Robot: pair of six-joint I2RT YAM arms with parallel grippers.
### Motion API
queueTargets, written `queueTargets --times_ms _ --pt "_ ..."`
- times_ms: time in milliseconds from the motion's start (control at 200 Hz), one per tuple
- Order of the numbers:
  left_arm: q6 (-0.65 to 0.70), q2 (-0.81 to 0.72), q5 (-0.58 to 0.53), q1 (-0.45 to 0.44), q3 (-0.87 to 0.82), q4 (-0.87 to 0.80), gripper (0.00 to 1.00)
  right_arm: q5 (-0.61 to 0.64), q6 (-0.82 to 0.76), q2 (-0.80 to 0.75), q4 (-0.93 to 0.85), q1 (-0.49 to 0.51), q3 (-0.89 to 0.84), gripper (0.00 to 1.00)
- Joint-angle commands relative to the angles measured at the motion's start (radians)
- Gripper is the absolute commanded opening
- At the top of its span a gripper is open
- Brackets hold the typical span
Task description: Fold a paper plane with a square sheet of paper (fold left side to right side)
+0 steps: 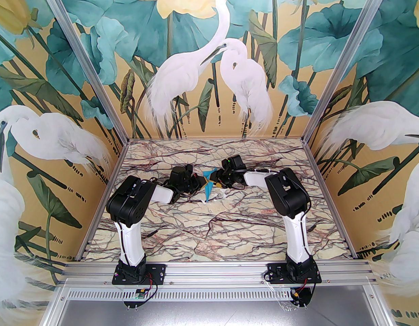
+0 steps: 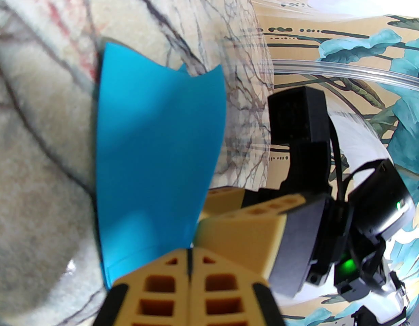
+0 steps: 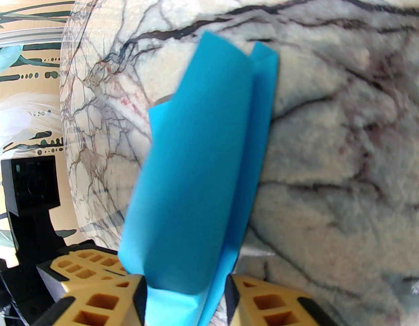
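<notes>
Cyan-blue paper plane (image 3: 196, 168), creased and fanned, edge in the closed left claw (image 2: 189, 260), right claw (image 3: 184, 285) astride, grip unclear.

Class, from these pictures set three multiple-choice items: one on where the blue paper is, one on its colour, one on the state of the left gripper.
1. Where is the paper plane?
A) by the left arm's base
B) between the two grippers, near the middle of the table
C) against the far wall

2. What colour is it?
A) white
B) yellow
C) bright cyan-blue

3. How does the left gripper stand?
A) shut on the plane's edge
B) wide open and empty
C) holding a pen

Answers:
1 B: the top view shows it between the left gripper and the right gripper.
2 C: both wrist views show plain blue.
3 A: its fingers meet with no gap, and the paper runs into their tips.
</notes>
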Motion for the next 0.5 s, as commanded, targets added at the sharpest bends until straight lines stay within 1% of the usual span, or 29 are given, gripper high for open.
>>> queueTargets --times_ms 0,320,495 --pt "0.022 0.019 0.004 0.008 0.027 -0.019 0.00 0.079 -0.052 -0.071 -0.028 0.009 -0.065 0.46" --pt "0.022 0.032 0.016 0.013 0.037 -0.019 0.00 0.172 -0.152 -0.196 -0.110 0.094 -0.156 0.49" --pt "0.019 0.041 0.020 0.013 0.043 -0.014 0.00 0.195 -0.180 -0.217 -0.136 0.132 -0.163 0.50"
